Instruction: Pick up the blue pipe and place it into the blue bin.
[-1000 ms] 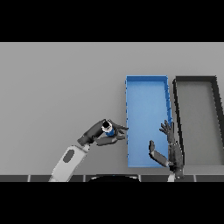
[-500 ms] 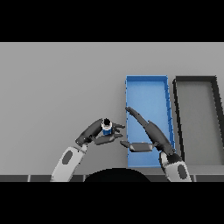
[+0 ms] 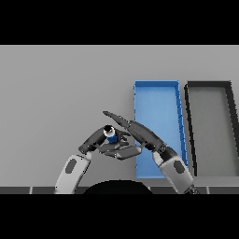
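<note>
The blue pipe is a short tube with a dark ring end facing up. My left hand is curled round it and holds it just left of the blue bin. My right hand reaches leftward from over the blue bin. Its fingers are straight and pass close along the far side of the pipe, and its thumb lies under my left hand's fingers. I cannot tell whether the right hand touches the pipe.
A dark grey bin stands right of the blue bin, side by side with it. The grey table stretches wide to the left and far side.
My right hand has swung left from over the blue bin to beside the pipe, its fingers straightening. My left hand still holds the pipe in about the same place.
</note>
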Tool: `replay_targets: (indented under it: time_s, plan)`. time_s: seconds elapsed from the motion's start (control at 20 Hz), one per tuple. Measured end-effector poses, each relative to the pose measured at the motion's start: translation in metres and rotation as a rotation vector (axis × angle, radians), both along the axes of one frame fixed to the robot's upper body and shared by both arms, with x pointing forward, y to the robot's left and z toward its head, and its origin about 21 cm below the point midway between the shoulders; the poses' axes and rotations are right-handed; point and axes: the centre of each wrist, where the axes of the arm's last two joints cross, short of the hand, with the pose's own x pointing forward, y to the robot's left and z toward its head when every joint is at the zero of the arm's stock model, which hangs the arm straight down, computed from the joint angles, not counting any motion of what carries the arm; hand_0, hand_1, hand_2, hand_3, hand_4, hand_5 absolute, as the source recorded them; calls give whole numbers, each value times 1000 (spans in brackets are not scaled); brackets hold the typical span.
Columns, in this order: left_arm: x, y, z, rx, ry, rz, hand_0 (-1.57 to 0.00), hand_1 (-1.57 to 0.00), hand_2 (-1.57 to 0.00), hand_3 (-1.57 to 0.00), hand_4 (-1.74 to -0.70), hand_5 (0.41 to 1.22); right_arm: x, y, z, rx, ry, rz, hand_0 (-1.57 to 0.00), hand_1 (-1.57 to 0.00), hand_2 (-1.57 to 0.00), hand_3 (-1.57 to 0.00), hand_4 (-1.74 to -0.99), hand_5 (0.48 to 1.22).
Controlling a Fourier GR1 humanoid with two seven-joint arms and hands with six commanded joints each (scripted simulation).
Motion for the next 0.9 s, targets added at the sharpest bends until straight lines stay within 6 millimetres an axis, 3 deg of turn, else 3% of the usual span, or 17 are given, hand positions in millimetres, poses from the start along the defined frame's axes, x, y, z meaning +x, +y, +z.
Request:
replay_targets:
  time_s: [0.15,0.3,0.4,0.55,0.7,0.8,0.9]
  plan:
    - [1,1,2,7,5,5,-1571,-1571,-1571,-1571,-1469,1221,5,9,16,-13,-45,47,-23,-32,-83,1,-1186,521]
    - [-1,0,3,15,-6,7,-1571,-1571,-1571,-1571,-1465,1221,14,21,19,-42,-35,77,-69,-108,-166,-44,-1204,497]
    - [-2,1,0,39,-1,3,-1571,-1571,-1571,-1571,-1517,1221,17,24,21,-49,-37,89,-323,-362,-377,-242,-1278,485]
    - [-5,4,1,40,16,5,-1571,-1571,-1571,-1571,-1622,1221,21,34,19,-60,-30,127,-876,-877,-910,-762,-1467,518]
    - [-3,-1,2,18,13,16,-1571,-1571,-1571,-1523,-1677,1221,23,42,20,-34,-15,134,-1215,-1215,-1233,-1021,-1581,650]
    - [-4,-2,1,-39,26,-5,-1571,-1571,-1571,-1502,-1699,1221,21,46,17,24,4,146,-1343,-1343,-1354,-1186,-1628,856]
    - [-4,-1,1,-54,27,-7,-1571,-1571,-1571,-1464,-1713,1221,21,47,19,17,-3,154,-1425,-1425,-1432,-1304,-1665,987]
